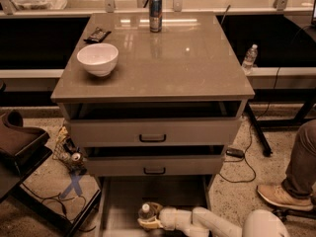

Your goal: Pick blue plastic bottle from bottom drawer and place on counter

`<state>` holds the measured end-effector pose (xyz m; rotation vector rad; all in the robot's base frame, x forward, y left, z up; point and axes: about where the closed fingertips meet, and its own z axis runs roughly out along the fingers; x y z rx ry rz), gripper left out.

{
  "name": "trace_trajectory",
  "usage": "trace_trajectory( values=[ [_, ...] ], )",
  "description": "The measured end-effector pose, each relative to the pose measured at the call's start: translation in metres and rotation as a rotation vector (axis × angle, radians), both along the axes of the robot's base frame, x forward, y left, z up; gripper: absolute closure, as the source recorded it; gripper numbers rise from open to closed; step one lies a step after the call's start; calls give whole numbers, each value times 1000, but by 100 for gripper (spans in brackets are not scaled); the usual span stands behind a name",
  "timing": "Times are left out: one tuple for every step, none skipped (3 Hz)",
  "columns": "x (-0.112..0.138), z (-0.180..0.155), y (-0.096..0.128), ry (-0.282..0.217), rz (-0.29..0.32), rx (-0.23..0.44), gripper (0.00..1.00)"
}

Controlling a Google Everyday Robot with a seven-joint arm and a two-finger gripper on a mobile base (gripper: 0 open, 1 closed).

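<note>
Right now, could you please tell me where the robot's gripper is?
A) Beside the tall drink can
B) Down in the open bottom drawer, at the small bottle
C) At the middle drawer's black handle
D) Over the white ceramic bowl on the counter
B: the gripper sits low in the open grey bottom drawer, right at the small blue plastic bottle with a white cap.

Two small plastic bottles are counted: the blue plastic bottle (144, 211) in the bottom drawer (123, 201), lowest of three drawers, and another bottle (250, 57) far right. One drink can (155, 14), one white bowl (98, 59) and one dark wrapper (97, 33) are counted on the counter (197, 68). One gripper (148, 221) is seen at the drawer's bottle.
</note>
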<state>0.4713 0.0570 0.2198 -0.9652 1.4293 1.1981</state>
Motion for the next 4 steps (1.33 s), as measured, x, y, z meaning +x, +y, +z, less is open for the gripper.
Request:
trace_trajectory(
  values=[
    [1, 12, 4, 4, 22, 10, 100],
    [0, 30, 3, 4, 37, 16, 100],
    [0, 60, -7, -1, 42, 14, 100],
    [0, 90, -17, -4, 49, 14, 100]
  ],
)
